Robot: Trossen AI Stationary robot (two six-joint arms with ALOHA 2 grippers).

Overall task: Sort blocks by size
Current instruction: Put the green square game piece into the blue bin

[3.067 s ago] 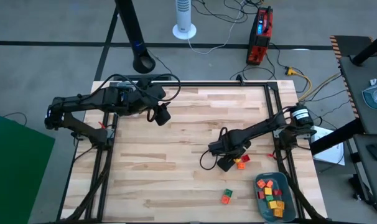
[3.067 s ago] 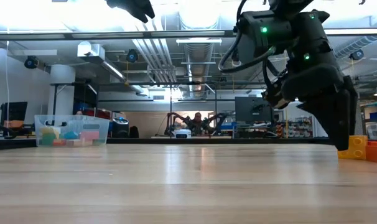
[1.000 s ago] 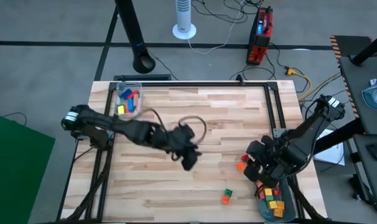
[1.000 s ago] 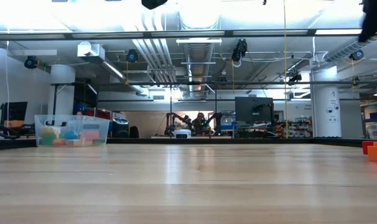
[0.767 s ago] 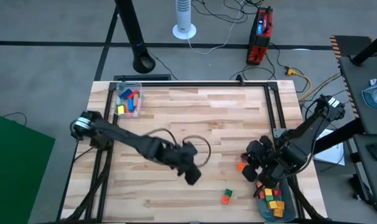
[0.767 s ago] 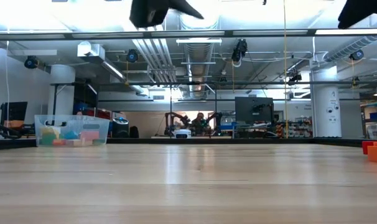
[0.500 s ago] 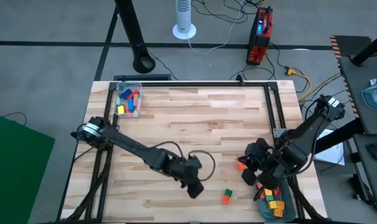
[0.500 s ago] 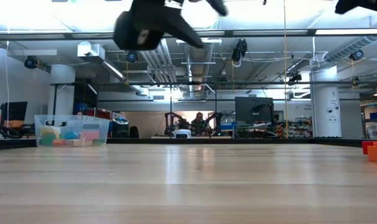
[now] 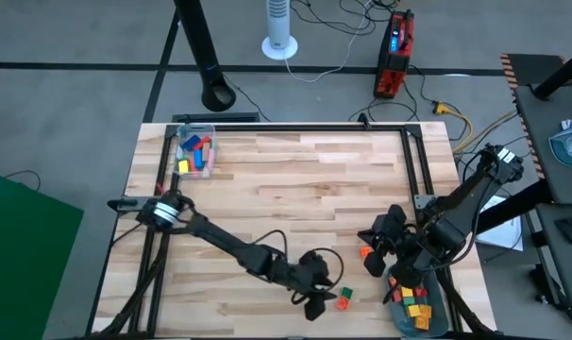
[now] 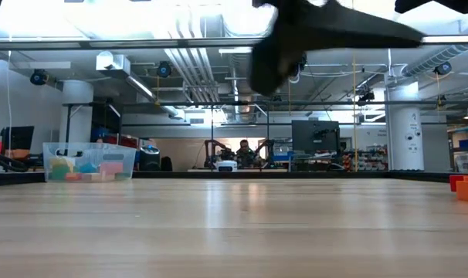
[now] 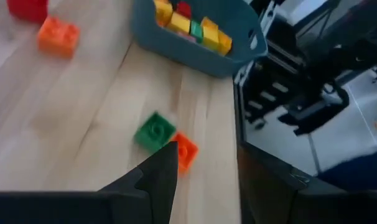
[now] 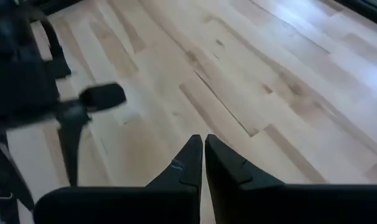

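Note:
A green block (image 9: 344, 293) and an orange block (image 9: 343, 304) lie touching on the table near its near edge. My left gripper (image 9: 319, 304) hangs low just to their left. In the left wrist view both fingers show with bare wood between them, just short of the green block (image 11: 154, 130) and the orange one (image 11: 185, 149); the gripper is open and empty. A red and an orange block (image 9: 366, 248) lie farther right. My right gripper (image 12: 203, 146) is shut and empty above the table beside the tray (image 9: 441, 312), which holds several blocks.
A clear box (image 9: 178, 132) with several blocks stands at the far left corner, also seen in the low view (image 10: 89, 162). The grey-blue tray (image 11: 195, 53) sits at the near right corner by the table edge. The table's middle is bare wood.
My left arm has swept from the table's middle toward the near right, sinking as it went, and its gripper now hangs beside the green and orange blocks. My right arm has stayed by the tray. The yellow block that lay by the red and orange blocks on the right is gone from there.

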